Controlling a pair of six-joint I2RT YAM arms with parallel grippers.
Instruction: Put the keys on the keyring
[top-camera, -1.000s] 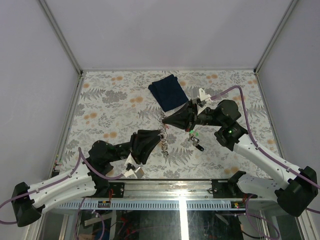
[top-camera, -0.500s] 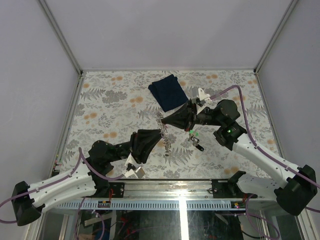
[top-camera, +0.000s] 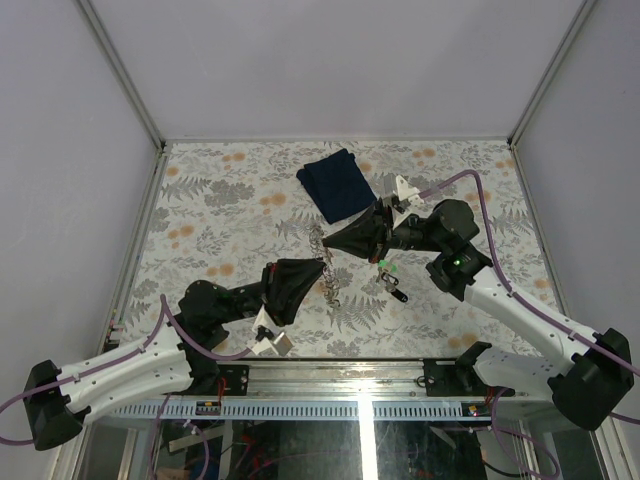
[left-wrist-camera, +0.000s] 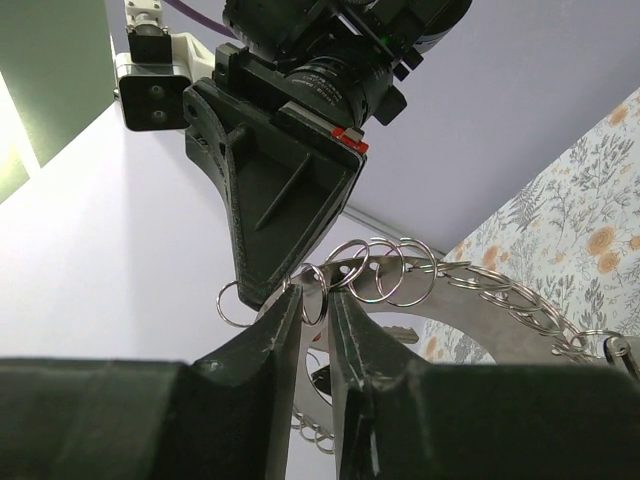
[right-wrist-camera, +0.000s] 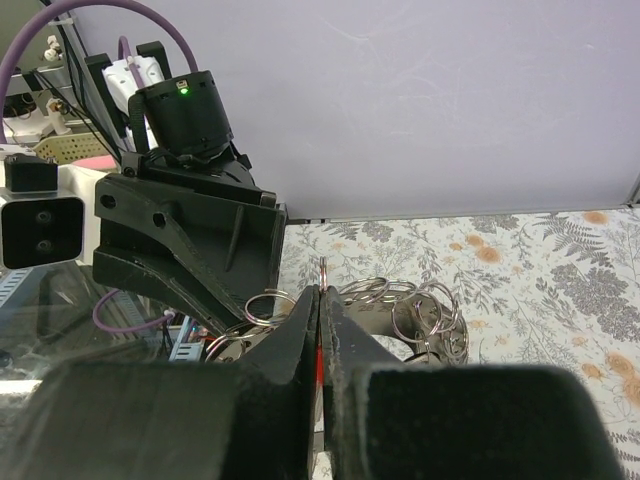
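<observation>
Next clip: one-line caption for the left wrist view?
Right pincer pinches the keyring from above; left pincer, slightly open, straddles one loop.

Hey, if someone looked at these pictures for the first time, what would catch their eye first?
The right end effector and the left end effector meet tip to tip mid-table at a silvery keyring of linked rings. The right is shut on it, and the left is nearly closed around one ring. Then come the dark blue cloth beyond them on the floral table, and the small keys lying beside the right arm.
</observation>
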